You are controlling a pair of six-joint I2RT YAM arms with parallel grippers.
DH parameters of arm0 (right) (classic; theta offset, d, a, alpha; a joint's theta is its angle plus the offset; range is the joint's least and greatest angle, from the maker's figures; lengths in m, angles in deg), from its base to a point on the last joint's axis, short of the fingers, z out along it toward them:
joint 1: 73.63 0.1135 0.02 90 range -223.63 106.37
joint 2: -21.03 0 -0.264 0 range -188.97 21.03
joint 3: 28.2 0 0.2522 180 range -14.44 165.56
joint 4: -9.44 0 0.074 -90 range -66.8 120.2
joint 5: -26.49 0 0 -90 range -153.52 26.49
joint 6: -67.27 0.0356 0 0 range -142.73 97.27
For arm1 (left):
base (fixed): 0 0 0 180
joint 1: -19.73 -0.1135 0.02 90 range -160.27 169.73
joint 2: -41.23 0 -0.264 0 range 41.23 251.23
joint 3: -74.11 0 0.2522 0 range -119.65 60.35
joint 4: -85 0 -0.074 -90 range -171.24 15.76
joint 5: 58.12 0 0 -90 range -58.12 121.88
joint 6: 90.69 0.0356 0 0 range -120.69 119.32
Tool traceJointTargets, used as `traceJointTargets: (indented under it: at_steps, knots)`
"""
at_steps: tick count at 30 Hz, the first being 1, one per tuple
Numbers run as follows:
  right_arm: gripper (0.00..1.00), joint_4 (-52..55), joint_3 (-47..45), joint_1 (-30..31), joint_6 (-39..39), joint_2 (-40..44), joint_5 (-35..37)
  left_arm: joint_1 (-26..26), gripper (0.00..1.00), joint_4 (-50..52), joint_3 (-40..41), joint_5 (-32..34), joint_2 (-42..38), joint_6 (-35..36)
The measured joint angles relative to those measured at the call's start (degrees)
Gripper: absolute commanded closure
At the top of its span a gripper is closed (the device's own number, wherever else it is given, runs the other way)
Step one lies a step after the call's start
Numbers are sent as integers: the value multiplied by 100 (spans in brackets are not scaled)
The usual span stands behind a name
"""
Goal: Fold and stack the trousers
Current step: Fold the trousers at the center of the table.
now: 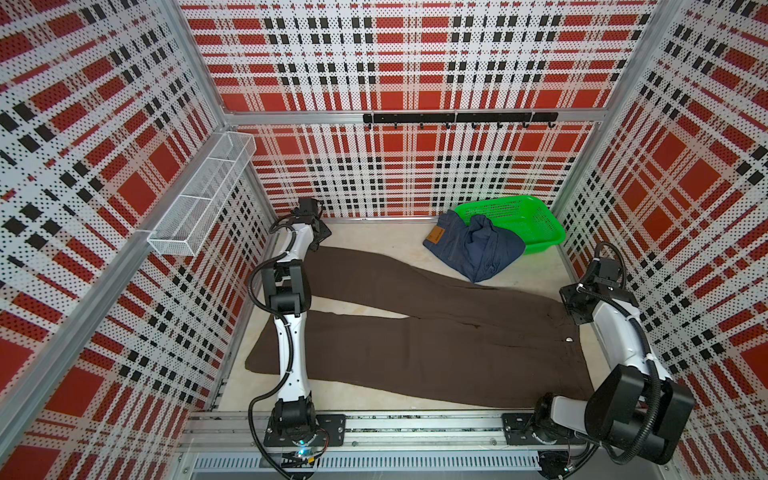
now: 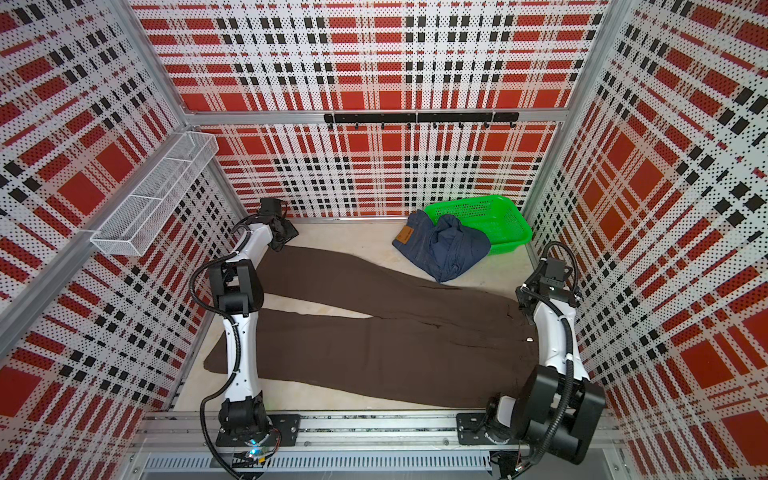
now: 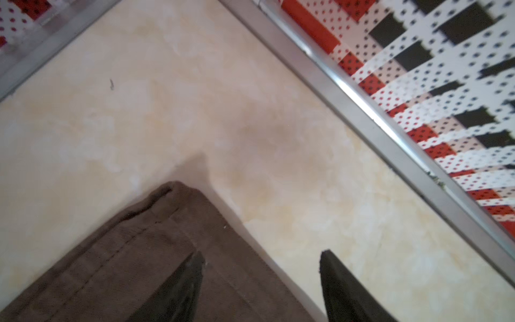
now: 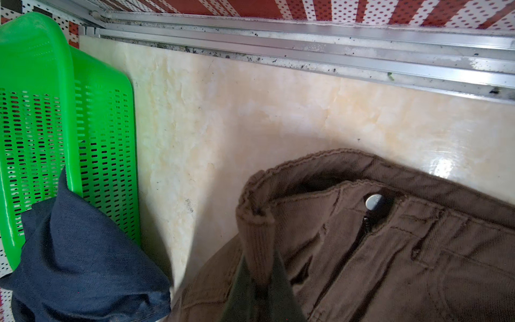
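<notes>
The dark brown trousers (image 1: pixel 436 332) (image 2: pixel 395 340) lie spread flat across the table, legs to the left and waistband to the right. My left gripper (image 1: pixel 320 235) (image 3: pixel 261 254) is open at the far leg's hem corner (image 3: pixel 178 195). One finger (image 3: pixel 184 284) is over the cloth, the other (image 3: pixel 342 287) over bare table. My right gripper (image 1: pixel 575 309) (image 4: pixel 260 259) is shut on the far corner of the brown waistband (image 4: pixel 256 217), near the metal button (image 4: pixel 374 201). The blue denim trousers (image 1: pixel 473 249) (image 4: pixel 83 264) lie bunched at the back right.
A green perforated basket (image 1: pixel 532 224) (image 4: pixel 36 83) stands in the back right corner, with the denim hanging over its rim. A white mesh shelf (image 1: pixel 203 195) sits on the left wall and a black hook rail (image 1: pixel 457 118) on the back wall. Metal frame rails edge the table.
</notes>
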Motion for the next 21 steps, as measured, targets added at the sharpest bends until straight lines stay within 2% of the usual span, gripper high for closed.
traceJointTargets:
  at_steps: [6,21]
  knots:
    - [99,-116,-131,0,-28,0,-42,-120,29,-83,-417,205,142,-247]
    - [98,-367,-546,-33,-142,0,-203,-216,32,57,-549,636,702,-664]
